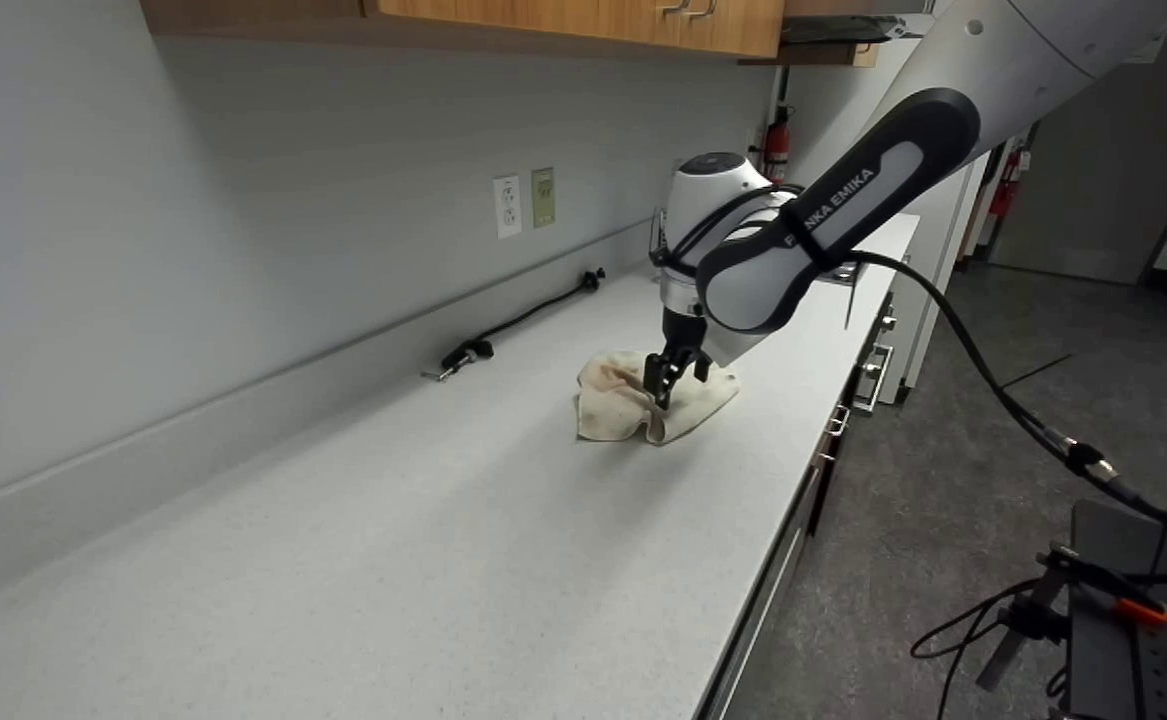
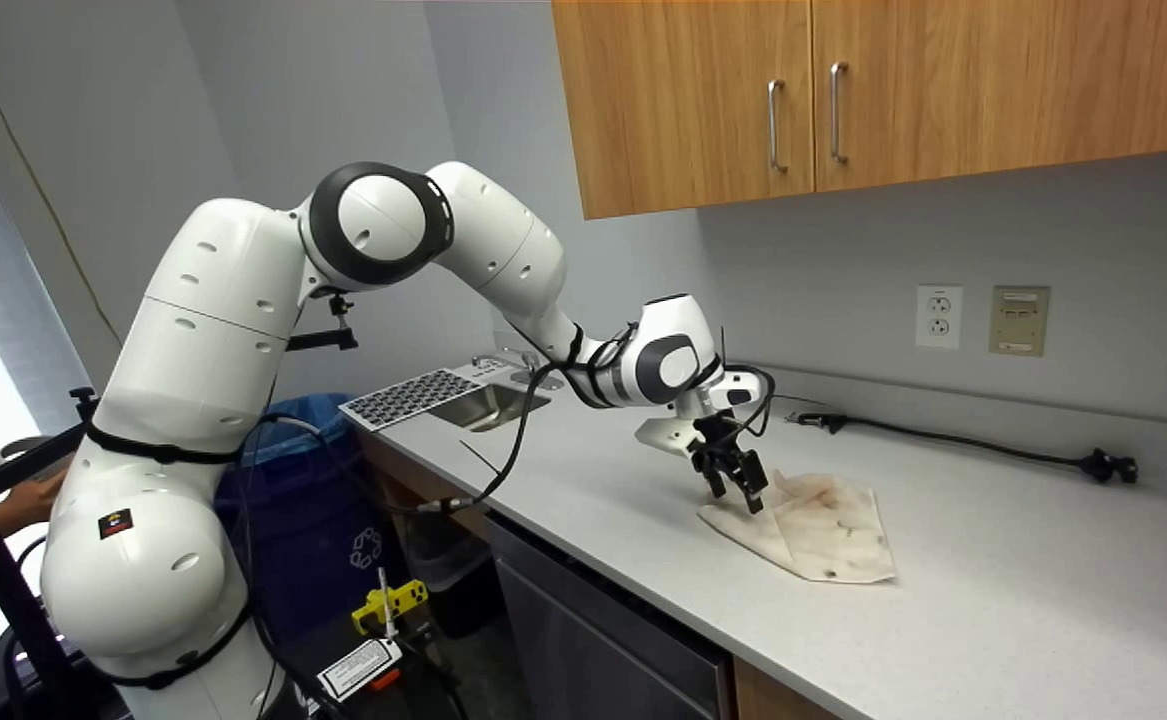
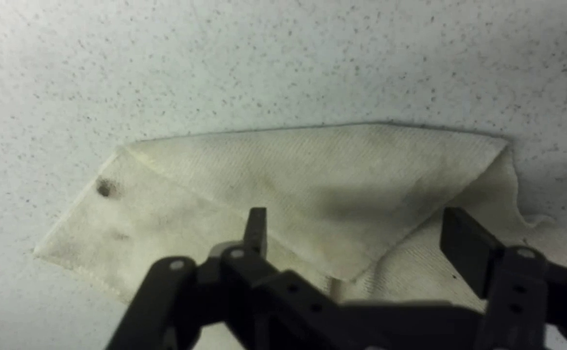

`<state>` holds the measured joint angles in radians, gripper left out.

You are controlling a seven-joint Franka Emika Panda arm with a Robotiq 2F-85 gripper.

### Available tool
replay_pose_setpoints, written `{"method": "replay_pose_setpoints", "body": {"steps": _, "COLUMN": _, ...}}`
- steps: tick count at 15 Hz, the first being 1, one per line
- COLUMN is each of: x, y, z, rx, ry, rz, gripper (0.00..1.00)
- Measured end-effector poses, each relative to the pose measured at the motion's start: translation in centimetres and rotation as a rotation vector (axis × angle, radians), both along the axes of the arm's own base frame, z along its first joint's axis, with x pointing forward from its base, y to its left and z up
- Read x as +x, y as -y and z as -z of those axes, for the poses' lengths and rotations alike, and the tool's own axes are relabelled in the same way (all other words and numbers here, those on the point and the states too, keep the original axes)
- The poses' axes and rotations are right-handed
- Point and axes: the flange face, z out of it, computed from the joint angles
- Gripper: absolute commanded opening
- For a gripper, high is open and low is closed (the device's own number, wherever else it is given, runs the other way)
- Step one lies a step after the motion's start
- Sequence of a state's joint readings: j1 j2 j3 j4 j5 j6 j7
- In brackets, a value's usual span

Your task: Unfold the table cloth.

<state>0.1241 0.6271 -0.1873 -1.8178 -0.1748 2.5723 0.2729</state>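
The hand (image 3: 355,233) perhaps touches the cloth (image 2: 818,535) on a speckled counter (image 3: 215,63) below cabinets (image 2: 973,85).

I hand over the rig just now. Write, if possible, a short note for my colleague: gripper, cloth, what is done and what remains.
Gripper: open, holding nothing; jaws apart over the table cloth. Whether they touch it, I cannot tell.
Where: the table cloth lies wrinkled on the countertop.
Done: part of it is spread out.
Left: a flap is folded over, its tip between the jaws in the wrist view. Probably turn it back next, then flatten the wrinkles.
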Motion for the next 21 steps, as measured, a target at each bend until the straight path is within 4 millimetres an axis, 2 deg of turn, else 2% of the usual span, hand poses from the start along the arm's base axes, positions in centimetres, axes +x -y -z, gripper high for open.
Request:
{"method": "replay_pose_setpoints", "body": {"steps": 5, "x": 0.0, "y": -0.7, "z": 0.1, "rx": 0.005, "ry": 0.009, "rz": 0.042, "gripper": 1.0}}
{"method": "replay_pose_setpoints", "body": {"steps": 15, "x": -0.2, "y": -0.4, "z": 2.1, "rx": -0.002, "ry": 0.001, "rz": 0.118, "gripper": 1.0}}
{"method": "replay_pose_setpoints", "body": {"steps": 21, "x": 0.0, "y": -1.4, "z": 3.0, "rx": -0.009, "ry": 0.002, "rz": 0.131, "gripper": 1.0}}
